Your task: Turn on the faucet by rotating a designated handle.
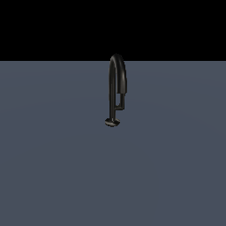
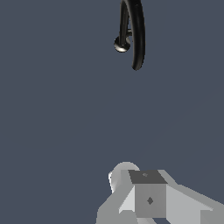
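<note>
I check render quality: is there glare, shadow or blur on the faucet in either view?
Exterior view: the faucet is sharp and dark, with faint highlights along the pipe and no cast shadow on the floor. Wrist view: bright glare on its round foot and a streak on the pipe; no blur.

You have one faucet (image 1: 115, 84) standing on the floor (image 1: 53, 167). It carries one thin handle (image 1: 122, 102), and one gripper (image 2: 146, 197) shows.

My pincer (image 2: 151, 199) is cut off by the wrist view's edge, so I can't tell how its jaws stand. The faucet (image 2: 136, 30) runs out of frame too. Its handle (image 1: 122, 100) is too thin to read clearly.
</note>
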Controlling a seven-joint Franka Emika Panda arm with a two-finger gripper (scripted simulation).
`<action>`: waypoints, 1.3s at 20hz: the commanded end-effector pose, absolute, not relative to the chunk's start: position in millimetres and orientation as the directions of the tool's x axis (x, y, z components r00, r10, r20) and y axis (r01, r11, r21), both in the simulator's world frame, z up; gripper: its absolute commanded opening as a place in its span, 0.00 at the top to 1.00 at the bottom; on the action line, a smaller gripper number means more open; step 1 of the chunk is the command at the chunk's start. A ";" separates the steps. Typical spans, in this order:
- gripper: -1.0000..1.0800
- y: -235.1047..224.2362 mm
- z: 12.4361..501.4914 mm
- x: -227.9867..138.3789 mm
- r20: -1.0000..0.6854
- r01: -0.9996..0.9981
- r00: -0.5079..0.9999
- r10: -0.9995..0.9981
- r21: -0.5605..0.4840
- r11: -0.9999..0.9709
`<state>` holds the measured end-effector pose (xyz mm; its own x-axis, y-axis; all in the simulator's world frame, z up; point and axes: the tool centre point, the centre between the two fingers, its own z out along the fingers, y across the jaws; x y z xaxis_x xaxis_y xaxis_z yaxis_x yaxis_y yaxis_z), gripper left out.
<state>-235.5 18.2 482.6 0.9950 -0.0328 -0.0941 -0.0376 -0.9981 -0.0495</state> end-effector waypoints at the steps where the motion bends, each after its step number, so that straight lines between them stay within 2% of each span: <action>1: 1.00 19.5 481.2 -223.9 -0.121 -0.062 0.991 -0.053 -0.068 -0.996; 26: 1.00 17.3 439.3 -79.6 -0.478 -0.396 0.843 -0.247 -0.240 -0.886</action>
<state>-88.4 18.3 443.3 0.8572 -0.2392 -0.4561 -0.3747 -0.8973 -0.2335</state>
